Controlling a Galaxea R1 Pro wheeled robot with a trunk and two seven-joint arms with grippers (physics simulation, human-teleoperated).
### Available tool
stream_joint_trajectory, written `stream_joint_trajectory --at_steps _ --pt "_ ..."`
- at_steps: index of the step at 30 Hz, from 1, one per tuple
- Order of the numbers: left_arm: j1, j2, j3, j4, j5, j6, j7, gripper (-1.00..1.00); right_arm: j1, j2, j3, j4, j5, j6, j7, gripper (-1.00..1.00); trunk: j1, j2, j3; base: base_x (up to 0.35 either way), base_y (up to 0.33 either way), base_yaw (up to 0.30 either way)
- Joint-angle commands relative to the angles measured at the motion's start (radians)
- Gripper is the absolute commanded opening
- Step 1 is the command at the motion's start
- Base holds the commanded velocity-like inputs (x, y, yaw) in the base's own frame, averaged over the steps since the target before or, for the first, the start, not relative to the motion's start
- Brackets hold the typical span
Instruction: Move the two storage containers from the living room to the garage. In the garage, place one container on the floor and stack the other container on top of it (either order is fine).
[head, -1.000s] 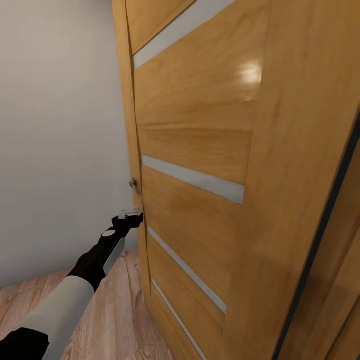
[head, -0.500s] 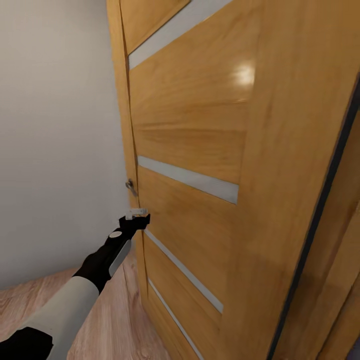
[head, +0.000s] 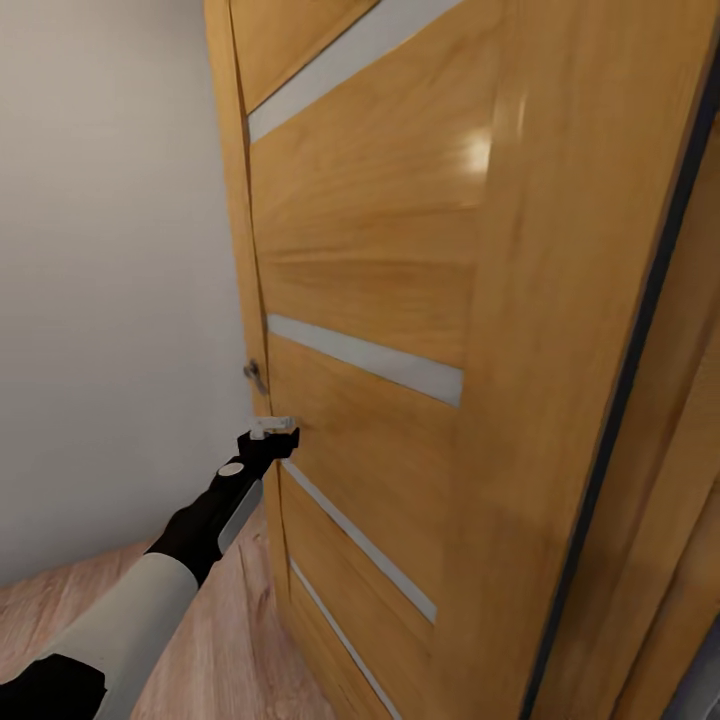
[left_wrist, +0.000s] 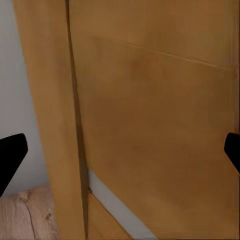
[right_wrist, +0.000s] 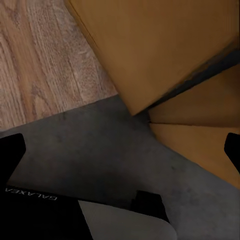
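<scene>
- A tall wooden door (head: 400, 280) stands right in front of the robot, warm honey-coloured, crossed by slanting frosted glass slats (head: 365, 357), with a bright glare spot high on its panel.
- The left arm (head: 150, 590) reaches forward from the lower left of the head view, white sleeve giving way to black links, and the left gripper (head: 275, 432) sits right at the door's edge, just below the small metal door handle (head: 255, 375). Whether it actually touches the wood I cannot tell.
- In the left wrist view the two black fingertips (left_wrist: 11, 155) sit far out at either side of the picture, so that tool is spread wide with nothing between its fingers; ahead of it are the door face and the dark seam between its panel and its edge stile.
- Beyond the door's free edge is a plain pale wall (head: 110, 280), and below it a strip of light wood-plank floor (head: 225, 640).
- The right wrist view looks down: the right gripper (right_wrist: 120, 150) has its dark fingertips well apart and holds nothing.
- Under it the planks (right_wrist: 45, 65) give way to a grey concrete floor (right_wrist: 100, 150), with the door's bottom corner (right_wrist: 150, 55) standing over that join.
- The orange-red storage containers are nowhere I can point to from here, so I cannot tell where they are.
</scene>
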Motion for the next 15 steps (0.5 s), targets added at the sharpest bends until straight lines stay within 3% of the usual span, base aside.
stream_joint_trajectory --at_steps 1,7,15 --pt "0.000 0.001 -0.010 -0.003 0.019 0.002 0.004 1.00 0.000 -0.031 -0.009 -0.003 0.013 0.007 0.002 1.00 0.000 -0.001 0.000 0.000 0.000 -0.113" --pt "-0.001 0.001 -0.010 -0.003 0.019 0.002 0.004 1.00 0.000 -0.031 -0.009 -0.003 0.013 0.007 0.002 1.00 0.000 -0.001 0.001 0.000 0.000 -0.041" --pt "-0.001 0.001 -0.010 -0.003 0.019 0.002 0.004 1.00 0.000 -0.031 -0.009 -0.003 0.013 0.007 0.002 1.00 0.000 -0.001 0.008 0.000 0.000 -0.160"
